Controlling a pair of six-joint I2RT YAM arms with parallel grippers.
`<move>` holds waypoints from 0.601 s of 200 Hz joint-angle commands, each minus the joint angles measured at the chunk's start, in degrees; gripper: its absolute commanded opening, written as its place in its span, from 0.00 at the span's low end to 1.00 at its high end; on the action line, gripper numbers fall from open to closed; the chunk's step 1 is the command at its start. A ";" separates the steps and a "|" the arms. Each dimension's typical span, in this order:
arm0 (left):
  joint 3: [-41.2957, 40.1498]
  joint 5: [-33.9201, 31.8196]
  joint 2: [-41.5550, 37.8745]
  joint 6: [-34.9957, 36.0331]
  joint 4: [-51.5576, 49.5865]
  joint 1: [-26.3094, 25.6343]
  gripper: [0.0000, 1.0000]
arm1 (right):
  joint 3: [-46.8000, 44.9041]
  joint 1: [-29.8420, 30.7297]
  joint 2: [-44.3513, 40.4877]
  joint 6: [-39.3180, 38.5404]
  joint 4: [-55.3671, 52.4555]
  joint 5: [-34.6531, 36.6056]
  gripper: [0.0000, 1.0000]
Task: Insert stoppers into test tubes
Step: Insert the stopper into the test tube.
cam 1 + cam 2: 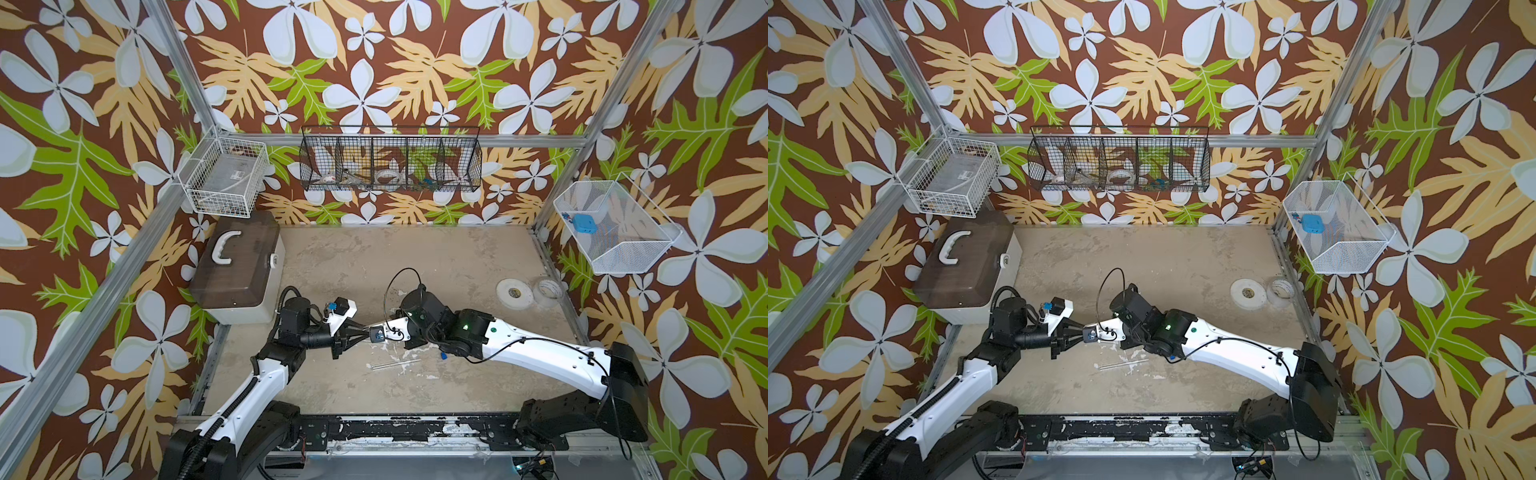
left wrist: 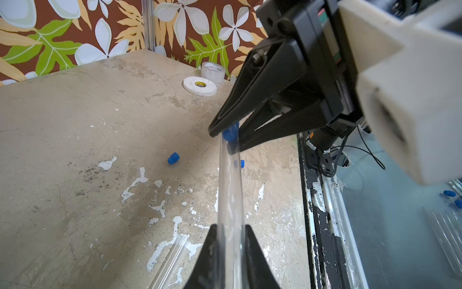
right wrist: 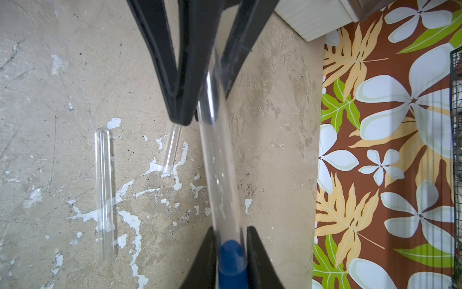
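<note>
**Grip state.** The left jaws are clenched on the held test tube, which is raised off the desk between the two arms. The right jaws grasp the gripped stopper at the tube's open end. How deep it is seated cannot be told.

**Surroundings.**
- The first spare test tube lies flat on the desk, fully in view.
- The second spare test tube lies near it, with one end hidden behind the left jaws.
- A loose stopper lies on the desk.
- A second loose stopper is partly covered by the held test tube in the left wrist view.
- A flat white tape roll and a clear tape roll sit just beside each other near the desk's right edge, well apart from the jaws.
- A brown-lidded box with a white handle occupies the far left corner.

**Containers.**
- The white wire basket on the left frame holds a clear case.
- The black wire rack on the back wall is divided. It holds tape rolls and items too small to identify.
- The white mesh basket on the right holds a flat blue square object.
</note>
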 commanded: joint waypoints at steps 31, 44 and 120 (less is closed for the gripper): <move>0.69 1.86 -0.14 0.94 0.11 0.06 0.00 | -0.39 0.21 -0.37 -0.45 0.38 1.79 0.13; 0.43 2.00 -0.36 1.21 0.49 0.06 0.06 | -1.17 0.21 -1.15 -0.50 1.44 1.57 0.12; 1.54 1.13 -1.23 1.03 -1.48 0.91 1.00 | -2.85 -1.50 -2.49 2.85 1.82 1.00 0.09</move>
